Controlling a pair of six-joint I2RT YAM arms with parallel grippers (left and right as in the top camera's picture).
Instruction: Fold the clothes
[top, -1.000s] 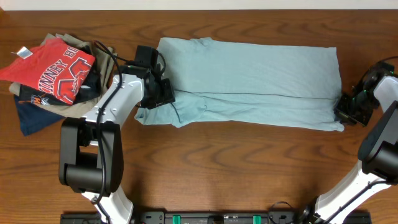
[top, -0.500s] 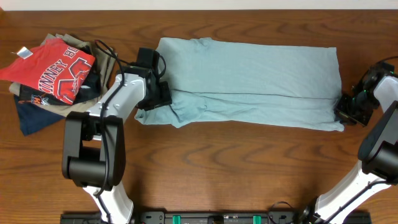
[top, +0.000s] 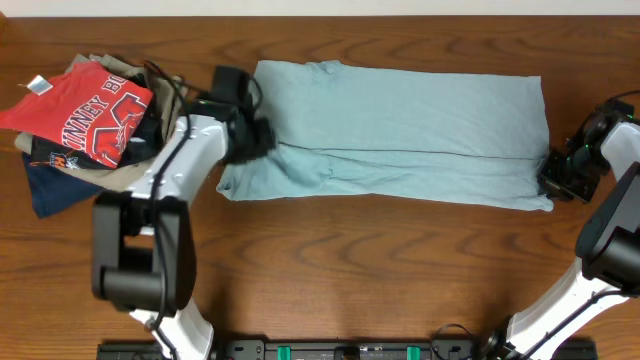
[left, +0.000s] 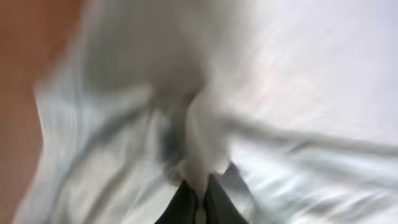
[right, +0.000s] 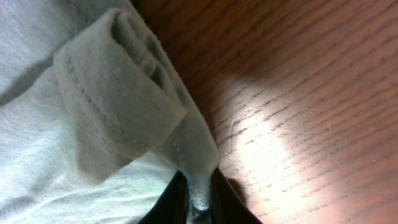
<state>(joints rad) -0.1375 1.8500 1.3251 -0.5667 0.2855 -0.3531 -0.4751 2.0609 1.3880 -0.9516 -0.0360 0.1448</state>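
The pale blue-grey T-shirt lies spread across the table, its near long edge folded over along the front. My left gripper is shut on a pinch of the shirt's fabric at its left end; that wrist view is blurred by motion. My right gripper is shut on the shirt's hem at the right front corner, where the cloth curls into a small roll on the wood.
A heap of other garments sits at the left: a red shirt with white lettering on top of navy and khaki pieces. Bare wooden tabletop lies in front of the shirt.
My left gripper has moved a little up and forward with the shirt's fabric, and the arm is blurred. The right arm has not moved.
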